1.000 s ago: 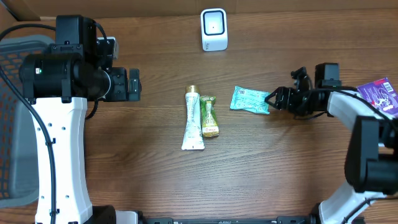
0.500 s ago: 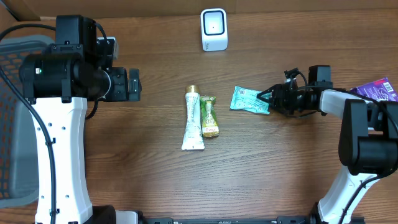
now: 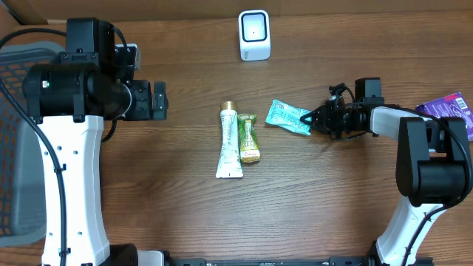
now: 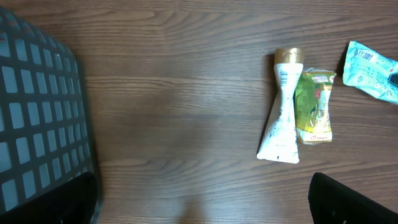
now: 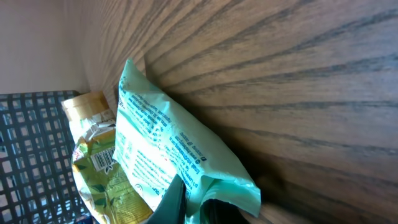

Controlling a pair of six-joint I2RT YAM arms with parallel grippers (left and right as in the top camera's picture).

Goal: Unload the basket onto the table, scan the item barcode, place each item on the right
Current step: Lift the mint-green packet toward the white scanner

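The right gripper (image 3: 319, 118) is clamping the right end of the teal packet (image 3: 288, 117), right of the table's (image 3: 332, 207) centre; the left gripper (image 3: 159, 100) is hovering near the left edge, jaws apart; the scanner (image 3: 254, 35) is standing at the far edge.

One scanner (image 3: 254, 35), one white tube (image 3: 229, 142), one green sachet (image 3: 248, 138), one teal packet (image 3: 289, 117), one purple packet (image 3: 447, 108), one basket (image 3: 13, 185)

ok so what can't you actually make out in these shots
- right gripper: right wrist view, fingertips cut off by the bottom edge and covered by the teal packet.
- purple packet: overhead, cut by the right edge.
- teal packet's print: overhead, too small to read.
- left gripper: left wrist view, only dark corners at the bottom edge.
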